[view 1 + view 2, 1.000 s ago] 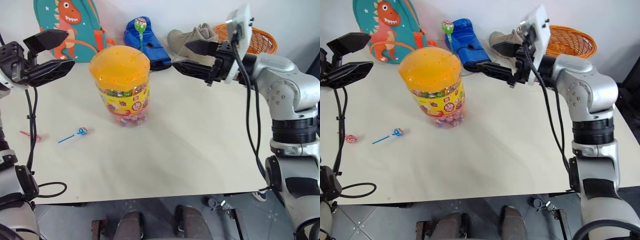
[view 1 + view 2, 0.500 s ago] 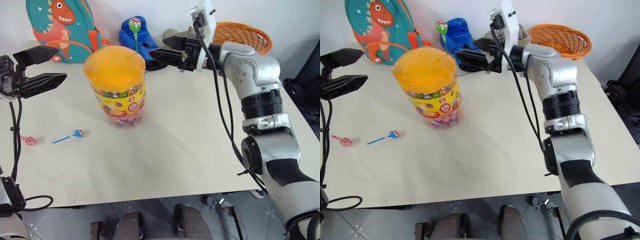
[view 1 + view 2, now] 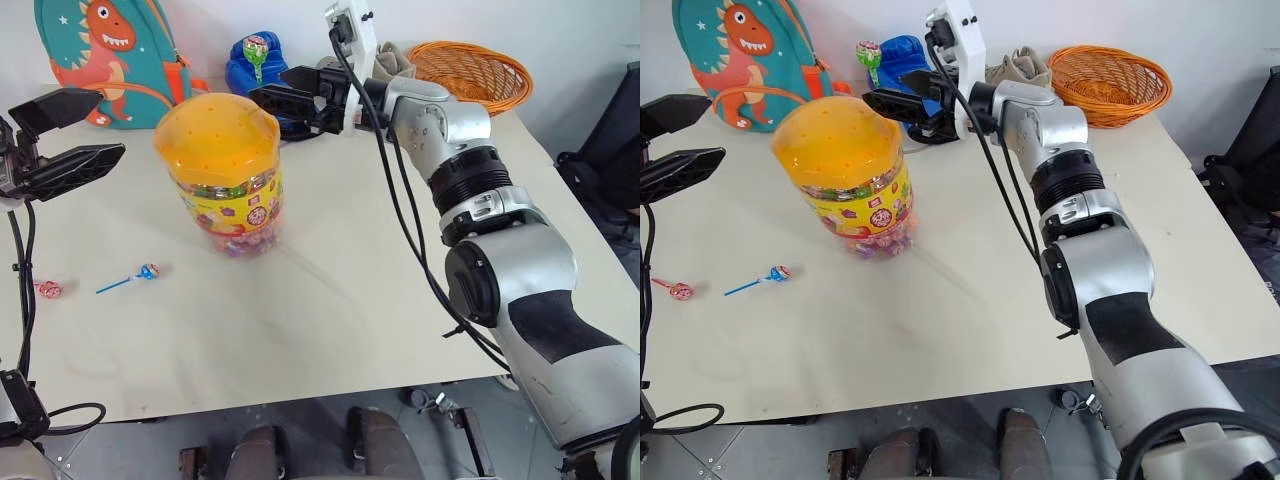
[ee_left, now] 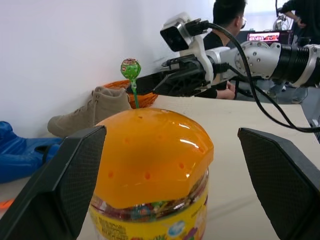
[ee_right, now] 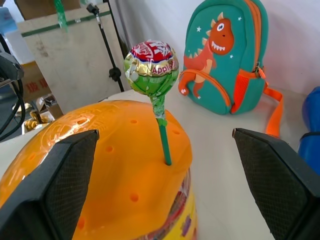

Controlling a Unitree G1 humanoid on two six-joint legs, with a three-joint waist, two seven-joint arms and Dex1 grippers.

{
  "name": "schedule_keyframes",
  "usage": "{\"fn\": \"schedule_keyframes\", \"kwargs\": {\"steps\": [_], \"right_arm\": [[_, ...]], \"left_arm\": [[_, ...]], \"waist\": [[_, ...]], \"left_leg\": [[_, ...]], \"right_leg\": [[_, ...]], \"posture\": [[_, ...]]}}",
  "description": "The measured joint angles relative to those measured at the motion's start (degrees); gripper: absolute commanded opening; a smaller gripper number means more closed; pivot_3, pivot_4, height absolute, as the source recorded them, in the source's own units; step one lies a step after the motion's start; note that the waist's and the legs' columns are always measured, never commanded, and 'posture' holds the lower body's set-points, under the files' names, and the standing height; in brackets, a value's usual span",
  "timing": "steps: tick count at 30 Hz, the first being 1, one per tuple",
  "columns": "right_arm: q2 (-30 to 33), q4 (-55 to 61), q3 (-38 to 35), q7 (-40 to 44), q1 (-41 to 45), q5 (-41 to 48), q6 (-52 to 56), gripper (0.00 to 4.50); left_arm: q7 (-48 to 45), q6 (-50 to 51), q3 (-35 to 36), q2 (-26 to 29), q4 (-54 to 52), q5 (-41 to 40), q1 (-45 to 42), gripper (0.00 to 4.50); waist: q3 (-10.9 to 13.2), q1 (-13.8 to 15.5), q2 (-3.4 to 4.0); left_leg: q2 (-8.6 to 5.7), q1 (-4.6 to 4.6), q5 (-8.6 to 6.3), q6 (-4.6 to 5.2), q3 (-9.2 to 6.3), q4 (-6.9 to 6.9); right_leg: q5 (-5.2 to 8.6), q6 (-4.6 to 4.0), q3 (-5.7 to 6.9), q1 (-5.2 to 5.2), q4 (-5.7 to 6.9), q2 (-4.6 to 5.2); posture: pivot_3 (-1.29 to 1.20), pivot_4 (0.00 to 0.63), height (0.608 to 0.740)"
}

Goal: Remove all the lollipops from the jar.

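Green lollipop (image 5: 151, 61) stands in jar (image 3: 222, 170) lid; right gripper (image 3: 283, 100) at 1 o'clock, left gripper (image 3: 62, 138) at 9 o'clock, both open, empty.

Orange-lidded jar (image 3: 222, 170), green-sticked lollipop (image 5: 151, 62)

A clear plastic jar with a faceted orange lid (image 3: 225, 170) stood on the pale table (image 3: 350, 290), left of centre. One green-sticked lollipop (image 5: 152, 70) stood upright in a hole at the lid's far side. On the table to the jar's left lay a blue-sticked lollipop (image 3: 140, 275) and, further left, a red one (image 3: 47, 289). Behind the jar, left to right, sat a teal dinosaur backpack (image 3: 100, 50), a blue boxing glove (image 3: 240, 65), a tan shoe (image 3: 1020, 68) and an orange wicker basket (image 3: 470, 72). The left gripper (image 3: 65, 135) hung left of the jar, the right gripper (image 3: 285, 100) just behind it.
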State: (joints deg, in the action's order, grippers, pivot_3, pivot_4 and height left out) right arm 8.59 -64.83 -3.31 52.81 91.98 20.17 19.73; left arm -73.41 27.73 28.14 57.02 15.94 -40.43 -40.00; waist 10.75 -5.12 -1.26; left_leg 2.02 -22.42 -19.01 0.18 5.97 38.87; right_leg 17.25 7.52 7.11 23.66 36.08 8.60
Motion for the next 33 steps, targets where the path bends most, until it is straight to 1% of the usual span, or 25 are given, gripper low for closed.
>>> {"fn": "schedule_keyframes", "kwargs": {"steps": [9, 10, 12, 13, 19, 23, 33], "right_arm": [[-3.0, -4.9, -3.0, -1.5, 3.4, -1.9, -4.4, 4.5], [-3.2, -5.3, -3.4, -1.8, 3.6, -2.0, -4.8, 4.31], [-4.5, -6.2, -3.9, -2.5, 4.1, -2.5, -5.1, 3.89], [-4.9, -6.5, -4.0, -2.7, 4.2, -2.7, -5.2, 3.58], [-5.2, -7.3, -5.1, -2.9, 4.9, -3.5, -6.0, 1.39], [-5.1, -7.3, -6.0, -3.2, 5.6, -3.8, -6.2, 0.05], [-4.0, -7.3, -8.3, -3.8, 9.1, -3.6, -6.2, 0.02]], "left_arm": [[0.7, -0.2, 1.1, -0.2, -0.7, -0.2, 2.3, 4.48], [0.8, -0.2, 1.4, -0.2, -1.2, -0.3, 2.9, 4.5], [1.3, -0.2, 2.2, -0.2, -2.0, -0.6, 3.6, 4.5], [1.5, -0.2, 2.4, -0.2, -2.2, -0.7, 3.7, 4.5], [2.7, -0.2, 3.5, -0.2, -4.1, -1.2, 5.4, 4.5], [3.0, -0.2, 3.6, -0.2, -4.2, -1.9, 5.9, 4.5], [2.1, -0.3, 3.5, -0.4, -4.2, -2.6, 7.1, 4.5]], "waist": [[0.0, -0.6, 0.01], [0.0, -0.7, 0.01], [0.0, -0.9, 0.01], [0.0, -0.9, 0.01], [0.0, -1.1, 0.01], [0.0, -1.2, 0.02], [0.0, -1.2, 0.02]], "left_leg": [[-0.01, 0.0, 0.0, 0.0, -0.05, -0.03], [-0.01, 0.0, 0.0, 0.0, -0.07, -0.03], [0.0, 0.0, 0.0, 0.0, -0.11, -0.04], [0.0, 0.0, 0.0, 0.0, -0.12, -0.04], [-0.04, 0.0, 0.0, 0.0, -0.31, -0.03], [-0.04, 0.0, 0.0, 0.0, -0.35, -0.03], [-0.06, -0.01, 0.0, -0.01, -0.45, -0.05]], "right_leg": [[0.0, 0.0, -0.01, -0.01, 0.01, 0.0], [0.0, 0.0, -0.02, -0.01, 0.01, 0.0], [0.0, 0.0, -0.02, -0.01, 0.04, 0.0], [0.0, 0.0, -0.02, -0.01, 0.06, 0.0], [0.0, 0.0, -0.06, -0.01, 0.26, 0.0], [0.0, 0.0, -0.06, -0.01, 0.31, 0.0], [0.0, 0.0, -0.06, 0.0, 0.41, 0.0]], "posture": [[0.0, 0.15, 0.74], [0.0, 0.15, 0.74], [0.0, 0.15, 0.74], [0.0, 0.15, 0.74], [0.0, 0.15, 0.74], [0.0, 0.15, 0.74], [0.0, 0.15, 0.74]]}}
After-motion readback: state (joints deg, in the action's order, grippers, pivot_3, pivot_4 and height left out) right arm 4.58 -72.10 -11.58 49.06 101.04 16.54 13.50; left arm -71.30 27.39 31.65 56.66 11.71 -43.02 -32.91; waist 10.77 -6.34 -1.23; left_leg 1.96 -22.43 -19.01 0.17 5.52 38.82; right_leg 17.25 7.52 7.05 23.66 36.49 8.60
